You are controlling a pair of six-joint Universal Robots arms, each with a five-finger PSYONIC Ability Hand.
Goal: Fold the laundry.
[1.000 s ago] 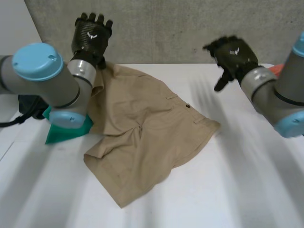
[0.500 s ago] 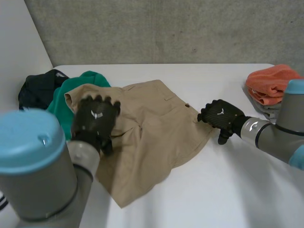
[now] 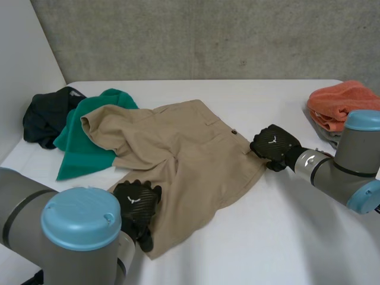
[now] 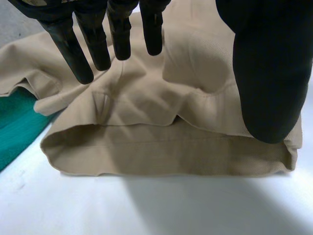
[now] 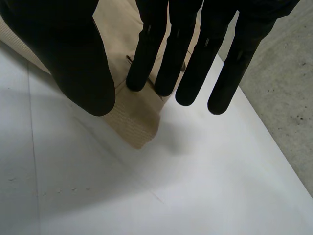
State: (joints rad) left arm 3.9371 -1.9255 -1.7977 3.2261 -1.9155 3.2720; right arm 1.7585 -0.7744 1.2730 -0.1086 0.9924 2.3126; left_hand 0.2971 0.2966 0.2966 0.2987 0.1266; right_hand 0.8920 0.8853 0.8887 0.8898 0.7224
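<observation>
Left hand (image 3: 138,205) dropped to the khaki shorts (image 3: 190,160) hem, right hand (image 3: 274,145) reached the waistband; both splayed, apparently gripping nothing; folding unstarted

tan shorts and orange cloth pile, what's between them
Head view: the right hand at a corner of the tan shorts, its arm, then bare table up to the orange cloth pile.

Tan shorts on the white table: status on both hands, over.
Left hand open, over near leg hem of tan fabric shorts. Right hand open, fingertips at waistband corner. Shorts spread out, unfolded. Far corner overlaps crumpled green cloth.
</observation>
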